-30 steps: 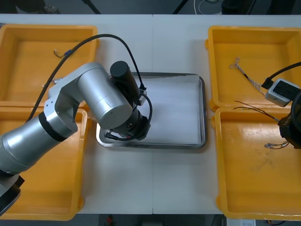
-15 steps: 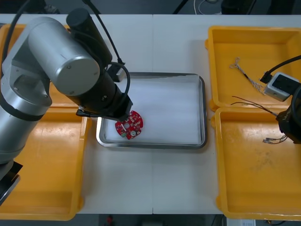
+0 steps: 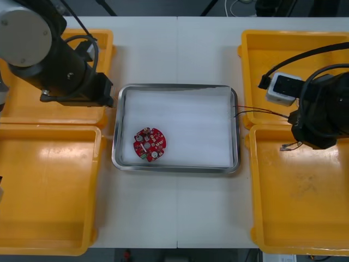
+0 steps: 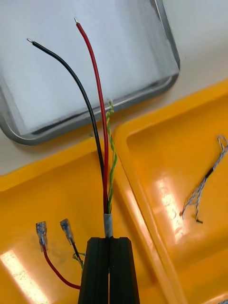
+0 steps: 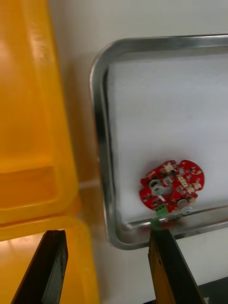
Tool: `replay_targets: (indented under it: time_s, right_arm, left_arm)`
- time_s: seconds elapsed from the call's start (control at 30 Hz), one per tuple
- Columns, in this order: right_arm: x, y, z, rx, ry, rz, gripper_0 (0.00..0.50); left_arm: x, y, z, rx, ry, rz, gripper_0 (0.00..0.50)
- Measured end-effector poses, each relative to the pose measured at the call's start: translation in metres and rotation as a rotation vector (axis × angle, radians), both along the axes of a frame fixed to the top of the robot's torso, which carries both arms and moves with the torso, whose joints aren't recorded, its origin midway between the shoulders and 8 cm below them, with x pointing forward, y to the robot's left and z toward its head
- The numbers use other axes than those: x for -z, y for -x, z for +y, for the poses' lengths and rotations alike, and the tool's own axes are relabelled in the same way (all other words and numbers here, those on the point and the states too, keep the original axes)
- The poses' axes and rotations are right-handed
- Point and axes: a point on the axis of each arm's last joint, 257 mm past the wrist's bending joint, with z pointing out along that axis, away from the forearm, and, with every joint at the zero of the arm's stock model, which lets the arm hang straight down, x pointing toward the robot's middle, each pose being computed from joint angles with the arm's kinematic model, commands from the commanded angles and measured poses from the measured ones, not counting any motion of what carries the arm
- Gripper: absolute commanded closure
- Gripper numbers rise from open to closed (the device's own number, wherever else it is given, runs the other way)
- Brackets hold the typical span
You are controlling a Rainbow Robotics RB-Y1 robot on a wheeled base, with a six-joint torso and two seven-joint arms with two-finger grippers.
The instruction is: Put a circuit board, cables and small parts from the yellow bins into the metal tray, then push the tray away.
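Black fingers [image 4: 97, 270] of the right hand [image 4: 111, 240] are pressed together on a bunch of cables [image 4: 105, 185]. The bunch has a red wire, a black wire and a thin green and yellow twisted one. They stick straight out past the fingertips. The bare tips of the red and black wires reach over the white inside of the metal tray [image 4: 166, 80]. Two little metal ends [image 4: 40, 232] on other wires of the bunch hang beside the fingers, over the yellow bin [image 4: 47, 190] under the hand. In the bin next to it lies a twisted blue and white cable [image 4: 204, 185], and nothing touches it. From the front, the right hand is above the place where the two right bins meet, just beside the tray's right edge.

The left hand [image 5: 108, 233] has its fingers wide apart and holds nothing. It hangs by the tray's left side, over the edge of the far left bin, with a strip of tabletop [image 5: 142, 16] showing beyond it.

The round red circuit board [image 5: 172, 183] lies flat on the white inside of the tray. It is near the tray's left corner on the robot's side, apart from both hands.
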Motion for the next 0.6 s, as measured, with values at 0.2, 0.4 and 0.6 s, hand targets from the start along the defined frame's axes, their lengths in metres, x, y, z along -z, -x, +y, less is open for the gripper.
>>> replay_targets:
  time_s: [0.2, 0.4, 0.6]
  right_arm:
    - [0.007, -0.006, 0.03, -0.096, 0.085, 0.034, 0.5]
    - [0.022, -0.011, 0.045, -0.141, 0.167, 0.07, 0.5]
    - [0.032, -0.024, 0.075, -0.168, 0.179, 0.077, 0.5]
  left_arm:
    - [0.005, -0.009, 0.043, -0.023, -0.037, 0.031, 0.0]
    - [0.009, -0.016, 0.063, -0.079, -0.042, 0.067, 0.0]
    - [0.004, -0.031, 0.074, -0.132, -0.038, 0.081, 0.0]
